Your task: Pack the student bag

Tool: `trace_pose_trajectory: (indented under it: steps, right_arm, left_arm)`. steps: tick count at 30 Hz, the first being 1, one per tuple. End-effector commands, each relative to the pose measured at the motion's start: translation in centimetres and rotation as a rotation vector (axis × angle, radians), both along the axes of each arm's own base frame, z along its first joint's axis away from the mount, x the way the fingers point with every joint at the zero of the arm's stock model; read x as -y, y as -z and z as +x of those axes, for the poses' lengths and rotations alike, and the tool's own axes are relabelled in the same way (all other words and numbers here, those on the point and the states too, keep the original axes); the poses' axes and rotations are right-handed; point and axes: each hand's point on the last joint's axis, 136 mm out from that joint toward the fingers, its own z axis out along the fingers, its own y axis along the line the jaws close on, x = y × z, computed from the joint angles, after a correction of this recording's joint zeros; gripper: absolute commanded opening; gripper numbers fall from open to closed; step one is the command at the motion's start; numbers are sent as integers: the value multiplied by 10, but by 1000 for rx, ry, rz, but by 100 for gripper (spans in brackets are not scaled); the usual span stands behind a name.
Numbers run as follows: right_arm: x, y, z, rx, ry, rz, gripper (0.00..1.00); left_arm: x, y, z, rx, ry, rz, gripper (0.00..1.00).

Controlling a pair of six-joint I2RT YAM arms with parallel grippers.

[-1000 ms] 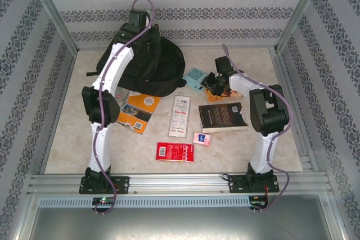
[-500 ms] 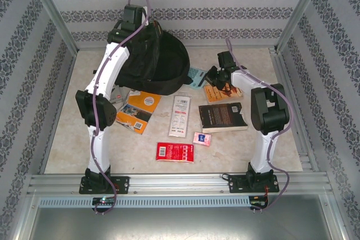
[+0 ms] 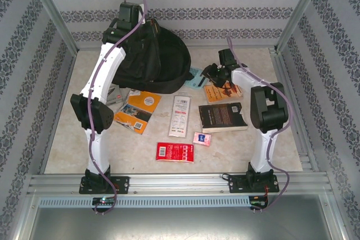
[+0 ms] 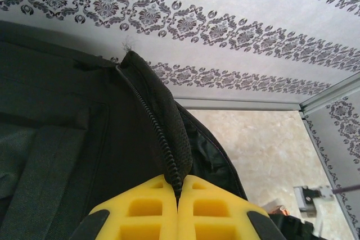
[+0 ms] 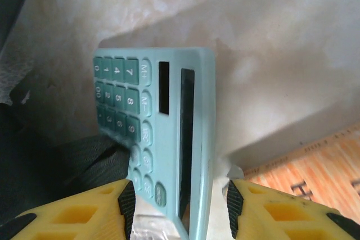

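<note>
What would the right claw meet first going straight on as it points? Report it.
Likely the teal calculator: it sits directly ahead, between the open fingers of the right claw. Depth is unclear, so how near contact is cannot be judged.

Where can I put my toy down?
Bare table in the far right corner, behind the right arm; another patch at the near left edge, beside the left arm. The middle, from backpack to red packet, is crowded.
</note>
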Motion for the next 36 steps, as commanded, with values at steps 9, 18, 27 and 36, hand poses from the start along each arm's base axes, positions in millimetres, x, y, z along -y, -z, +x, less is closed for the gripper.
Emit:
trace_pose_trajectory:
  steps: [9, 18, 27, 36]
  right_arm:
    - [-12, 22, 26, -4, -22, 58, 30]
    - [-16, 18, 25, 25, -29, 87, 4]
    - [8, -53, 9, 160, -7, 21, 0]
    - [54, -128, -47, 281, 55, -189, 0]
  left_arm:
    - [-15, -54, -15, 119, -11, -18, 0]
    - [-15, -53, -17, 113, -7, -23, 0]
    - [-15, -64, -23, 132, -4, -37, 0]
    - [-8, -82, -40, 141, 17, -78, 0]
